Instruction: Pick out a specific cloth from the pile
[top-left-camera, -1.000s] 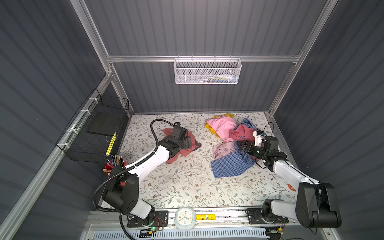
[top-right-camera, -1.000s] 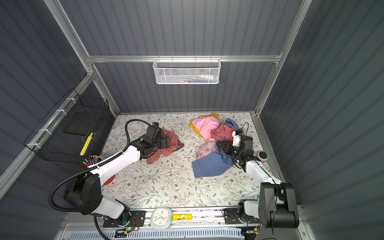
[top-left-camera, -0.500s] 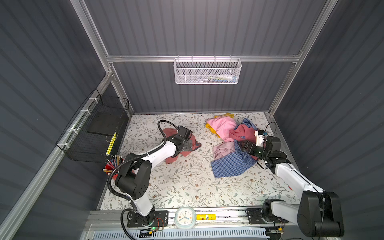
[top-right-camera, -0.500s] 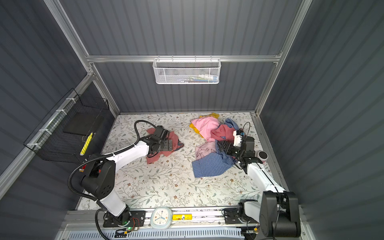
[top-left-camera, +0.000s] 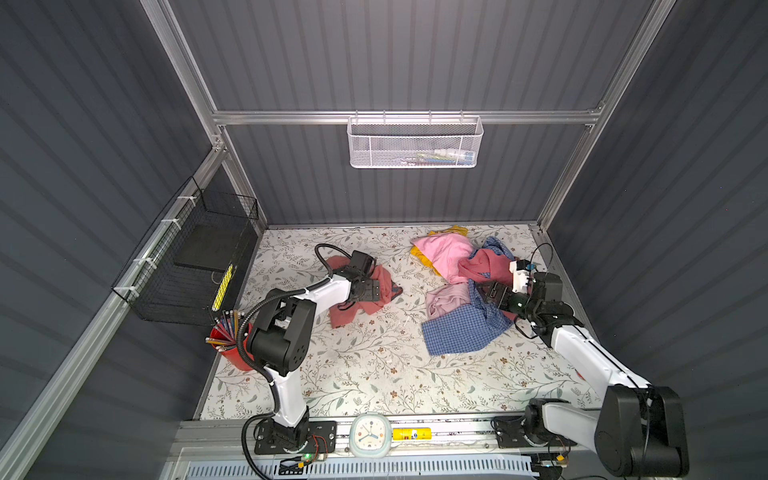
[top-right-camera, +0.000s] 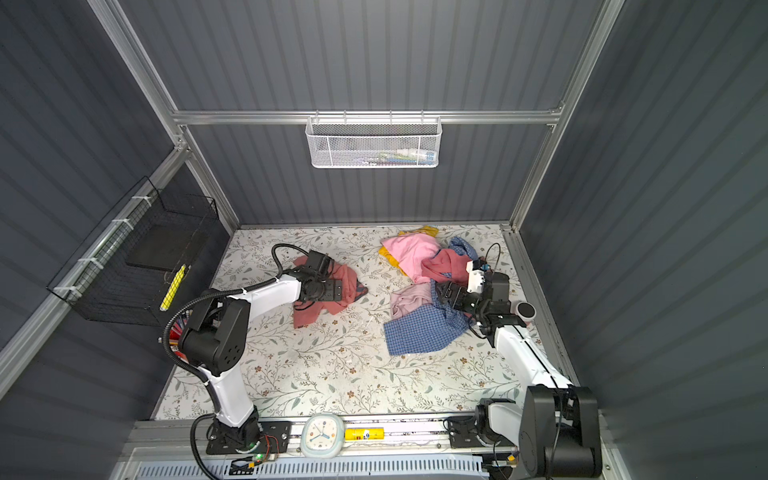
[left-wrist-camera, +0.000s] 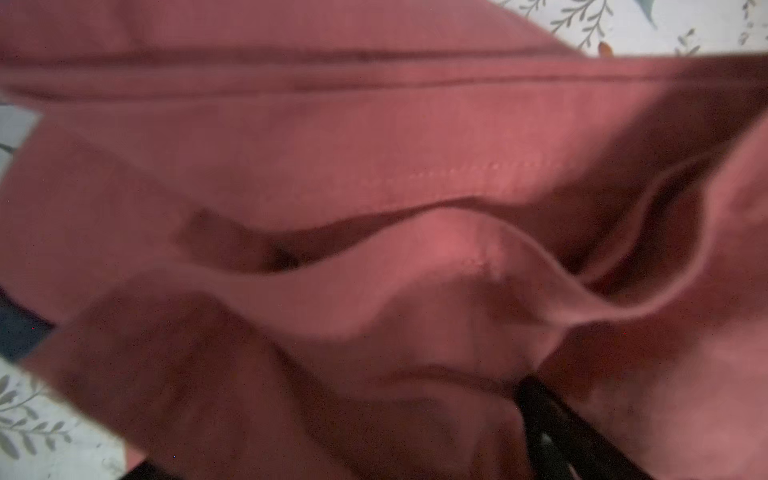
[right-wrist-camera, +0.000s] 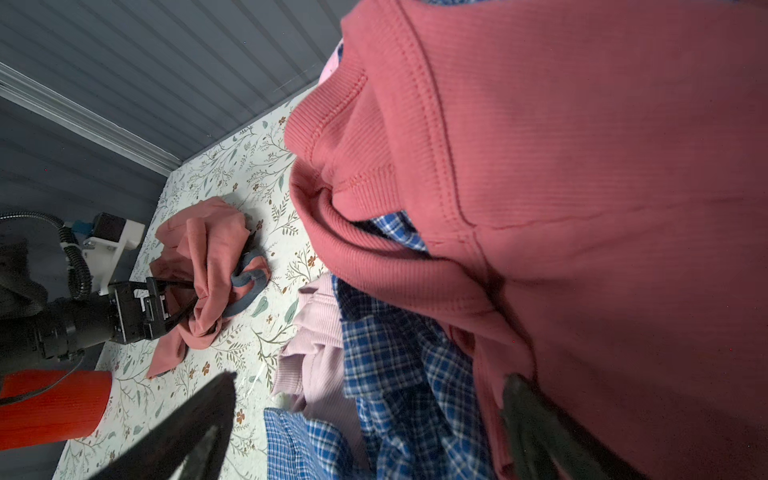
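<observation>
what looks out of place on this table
One salmon cloth with dark trim lies crumpled alone on the table, well apart from the pile on the right in both top views. The left end effector is at it. Nothing looks spilled or damaged.

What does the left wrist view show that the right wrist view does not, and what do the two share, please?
Only the left wrist view: a blurred close-up of the cloth, its folds and seam filling the frame.

Only the right wrist view: the pile, with a rose-red shirt over a blue checked shirt and a light pink cloth. It also shows the left hand at the cloth and a red cup.

Both: the salmon cloth and the floral tabletop.
</observation>
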